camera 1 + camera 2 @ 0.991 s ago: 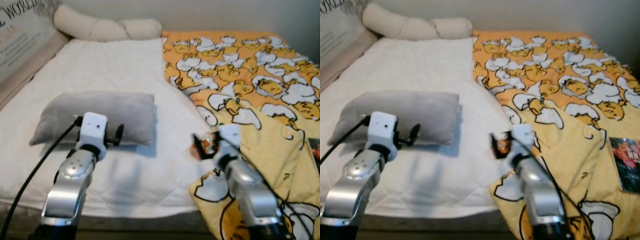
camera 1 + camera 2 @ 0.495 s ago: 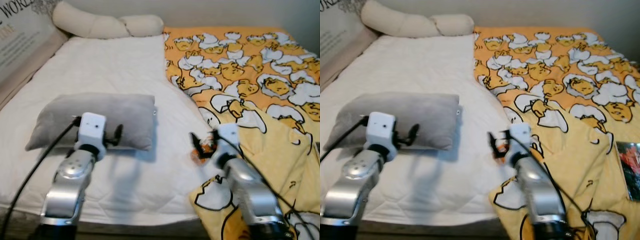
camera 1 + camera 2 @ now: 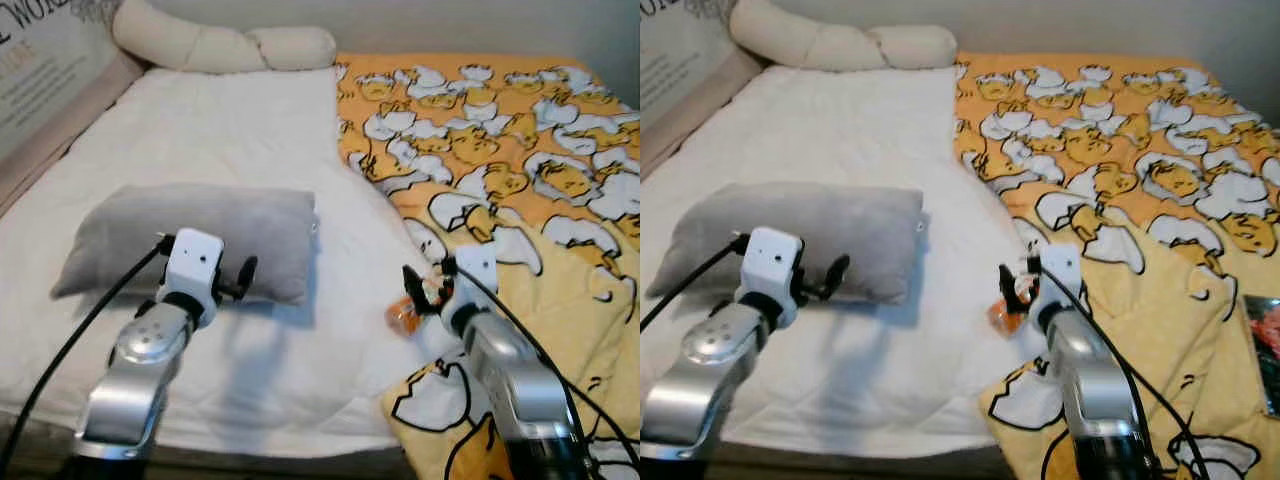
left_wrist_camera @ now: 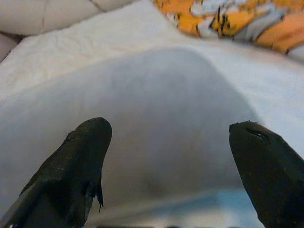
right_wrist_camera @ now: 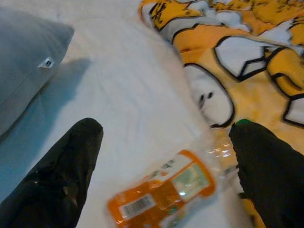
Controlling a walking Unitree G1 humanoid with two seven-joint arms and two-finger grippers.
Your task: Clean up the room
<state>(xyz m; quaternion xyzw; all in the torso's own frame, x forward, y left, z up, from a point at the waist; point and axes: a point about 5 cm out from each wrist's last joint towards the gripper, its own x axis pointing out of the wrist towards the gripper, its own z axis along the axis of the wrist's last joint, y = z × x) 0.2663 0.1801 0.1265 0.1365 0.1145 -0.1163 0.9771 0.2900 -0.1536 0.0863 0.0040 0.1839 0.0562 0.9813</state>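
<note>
Right claw (image 5: 164,142) hangs released over the orange bottle (image 5: 164,197) near the bed's (image 3: 230,130) front edge; left claw (image 4: 166,142), spread, faces the grey pillow (image 3: 200,235). Nothing tidied yet.

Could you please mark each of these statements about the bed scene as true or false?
1. The left end effector is open, facing the grey pillow. True.
2. The right end effector is shut on the plastic bottle. False: it is open, and the bottle lies on the white sheet between its fingers.
3. The bottle has an orange label. True.
4. The grey pillow rests on the yellow blanket. False: it rests on the white sheet.
5. A long cream pillow lies at the head of the bed. True.
</note>
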